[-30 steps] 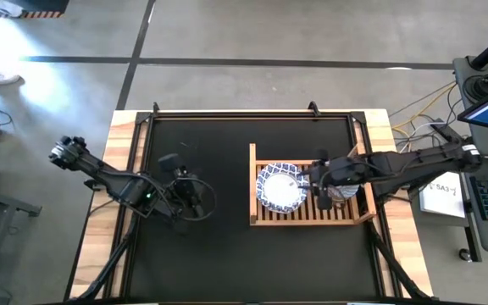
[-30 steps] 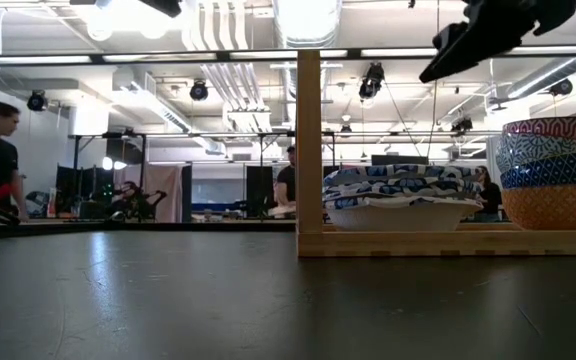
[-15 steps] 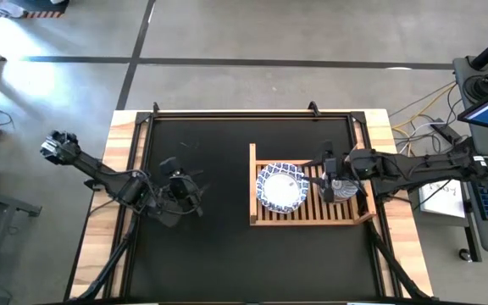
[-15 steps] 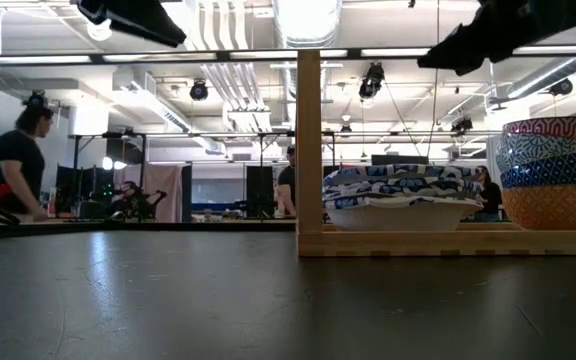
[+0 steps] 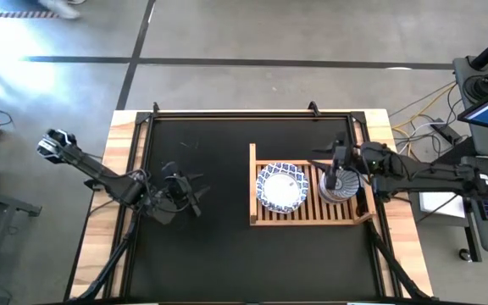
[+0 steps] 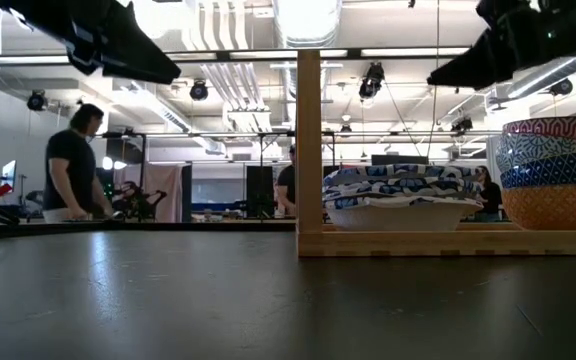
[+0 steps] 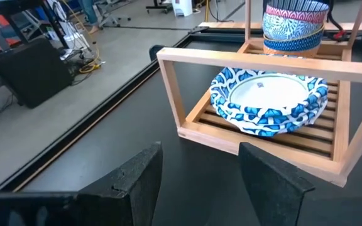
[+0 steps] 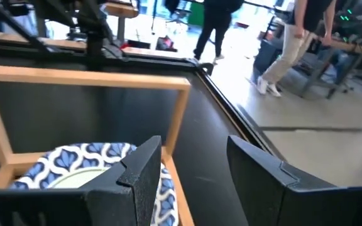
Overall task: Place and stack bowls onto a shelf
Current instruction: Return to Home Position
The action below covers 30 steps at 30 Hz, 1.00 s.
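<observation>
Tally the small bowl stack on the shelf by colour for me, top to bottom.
Red bowl: 1
Grey-blue bowl: 1
Blue bowl: 1
Yellow bowl: 1
Total: 4

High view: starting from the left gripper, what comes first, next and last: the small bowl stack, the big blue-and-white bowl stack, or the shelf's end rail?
1. The shelf's end rail, on the shelf's side facing the left gripper.
2. The big blue-and-white bowl stack, just inside that rail.
3. The small bowl stack, at the shelf's far end.
</observation>
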Tool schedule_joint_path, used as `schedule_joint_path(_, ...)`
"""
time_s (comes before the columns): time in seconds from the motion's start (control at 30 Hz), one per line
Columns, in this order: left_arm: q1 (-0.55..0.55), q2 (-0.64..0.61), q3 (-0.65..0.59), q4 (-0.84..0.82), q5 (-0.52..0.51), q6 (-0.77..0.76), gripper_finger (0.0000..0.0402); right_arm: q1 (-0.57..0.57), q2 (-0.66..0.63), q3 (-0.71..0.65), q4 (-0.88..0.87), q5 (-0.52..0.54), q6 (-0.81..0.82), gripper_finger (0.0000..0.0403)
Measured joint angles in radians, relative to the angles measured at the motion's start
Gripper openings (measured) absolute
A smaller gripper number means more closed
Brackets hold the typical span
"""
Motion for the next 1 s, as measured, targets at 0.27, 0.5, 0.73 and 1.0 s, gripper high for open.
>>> schedule_joint_path(0.27,0.000,0.000,-0.039,0.062,0.000,0.002,0.0192,-0.039,-0.071,-0.177,0.219,0.000,0.031,0.0171)
schedule_joint_path(0.5,0.000,0.000,-0.039,0.071,0.000,0.002,0.0192,-0.065,-0.087,-0.317,0.602,-0.001,0.015,0.0171)
schedule_joint_path(0.73,0.000,0.004,-0.039,0.078,0.000,0.002,0.0192,-0.104,-0.102,-0.356,0.692,-0.001,0.021,0.0171)
schedule_joint_path(1.0,0.000,0.009,-0.040,0.085,0.000,0.005,0.0192,-0.115,-0.107,-0.360,0.757,-0.022,0.027,0.0171)
